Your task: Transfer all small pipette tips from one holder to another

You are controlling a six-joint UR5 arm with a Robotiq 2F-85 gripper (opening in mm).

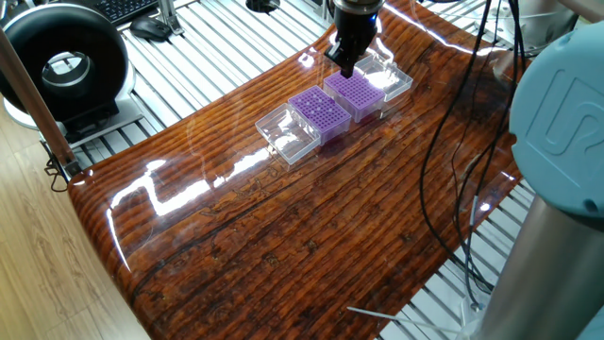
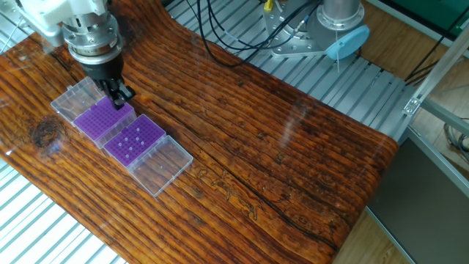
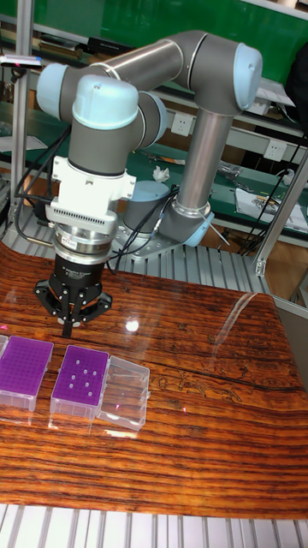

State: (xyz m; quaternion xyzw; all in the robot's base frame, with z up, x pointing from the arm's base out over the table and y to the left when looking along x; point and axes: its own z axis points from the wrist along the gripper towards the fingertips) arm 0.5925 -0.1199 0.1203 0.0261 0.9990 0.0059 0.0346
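In one fixed view we've got the gripper hanging right above the far purple rack, with the near rack a small gap away from it and a clear lid on the outer end of the row, all on the wood surface. The tips are too small to make out here, and we can't tell how the fingers are set. From the other fixed view, the gripper sits over the edge of the rack nearest the arm; the fingers look narrow, nearly together, and whether they pinch a tip we can't tell. The tips show as pale dots in the second rack. In the tall view the gripper hovers above and between the two racks, and the tips sit in the right one.
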